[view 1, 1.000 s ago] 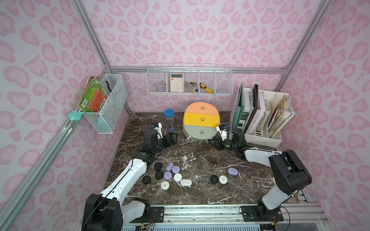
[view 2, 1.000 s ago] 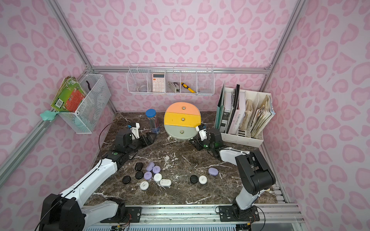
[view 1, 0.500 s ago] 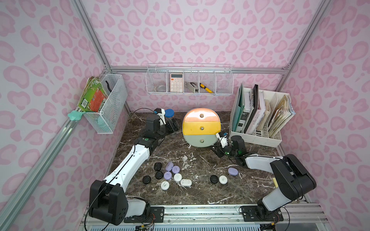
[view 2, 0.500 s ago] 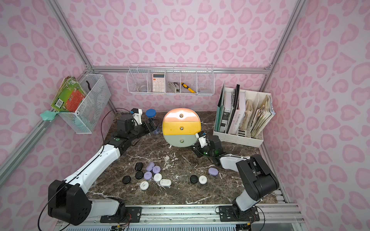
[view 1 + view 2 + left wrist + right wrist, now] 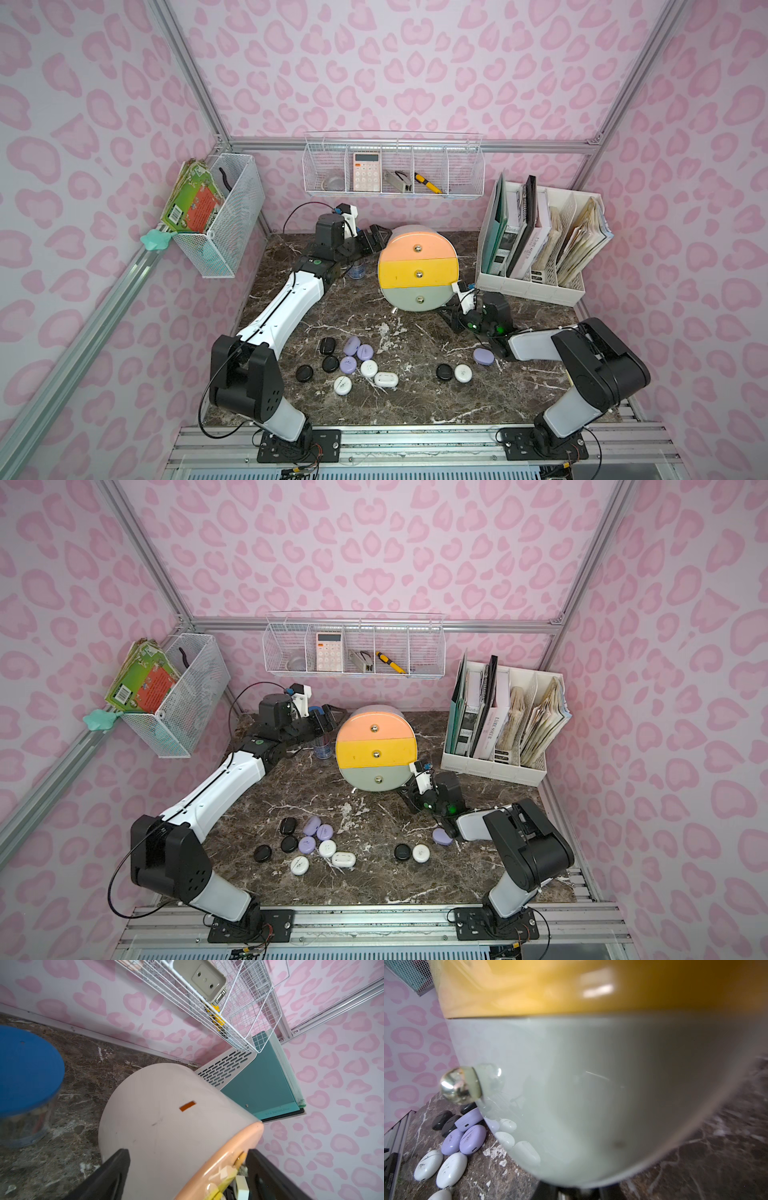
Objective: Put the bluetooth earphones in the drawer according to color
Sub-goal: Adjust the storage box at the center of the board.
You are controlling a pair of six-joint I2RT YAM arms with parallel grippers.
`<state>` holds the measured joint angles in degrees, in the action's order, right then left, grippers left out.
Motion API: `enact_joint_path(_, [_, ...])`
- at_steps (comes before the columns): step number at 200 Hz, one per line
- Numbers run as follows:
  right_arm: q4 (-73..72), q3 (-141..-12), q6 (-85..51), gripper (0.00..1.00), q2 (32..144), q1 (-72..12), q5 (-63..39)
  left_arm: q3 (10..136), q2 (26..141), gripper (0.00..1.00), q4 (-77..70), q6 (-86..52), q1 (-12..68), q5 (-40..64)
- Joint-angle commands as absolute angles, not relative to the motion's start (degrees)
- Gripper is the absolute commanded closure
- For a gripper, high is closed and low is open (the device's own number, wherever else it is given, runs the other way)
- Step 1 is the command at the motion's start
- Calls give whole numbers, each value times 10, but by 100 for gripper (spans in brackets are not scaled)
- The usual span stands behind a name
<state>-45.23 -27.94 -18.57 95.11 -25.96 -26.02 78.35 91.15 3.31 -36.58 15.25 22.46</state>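
Left jaws: spread wide, straddling the arched top rim of the drawer cabinet (image 5: 417, 272), upper centre in both top views. One finger (image 5: 113, 1167) is against the white shell, the other in front of the peach drawer (contact unclear). Right jaws: tucked at the cabinet's lower right edge by the grey-green drawer, mostly hidden, so I can't tell whether they are parted or clamped. All three drawer fronts sit flush. A blue-lidded cup (image 5: 27, 1068) is just left of the cabinet, and the file rack (image 5: 532, 286) is right of it. The earphone cases (image 5: 368, 368) are all on the desk (image 5: 415, 403). Nine are bunched lower centre-left. Three sit further right: black (image 5: 444, 372), white (image 5: 462, 372), purple (image 5: 483, 356).
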Motion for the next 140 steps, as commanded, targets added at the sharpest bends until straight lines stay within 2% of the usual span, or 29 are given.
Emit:
enact_joint_path(1, [-249,-261,-263,92,969,-258,-202,808,930,7,36,-359,155,241])
enact_joint_path(65, [-258,-257,-276,92,987,-258,-188,913,1028,8,82,-325,197,276])
enact_joint_path(82, [-250,-255,-281,92,987,-258,-176,907,1033,9,80,-327,209,282])
enact_joint_path(100, [-248,-251,-290,87,986,-258,-166,885,1024,9,76,-329,222,282])
enact_joint_path(129, [-244,-250,-306,87,984,-258,-161,845,1007,9,67,-324,239,272])
enact_joint_path(140, [-243,-250,-311,83,984,-258,-159,837,1001,9,62,-326,244,271])
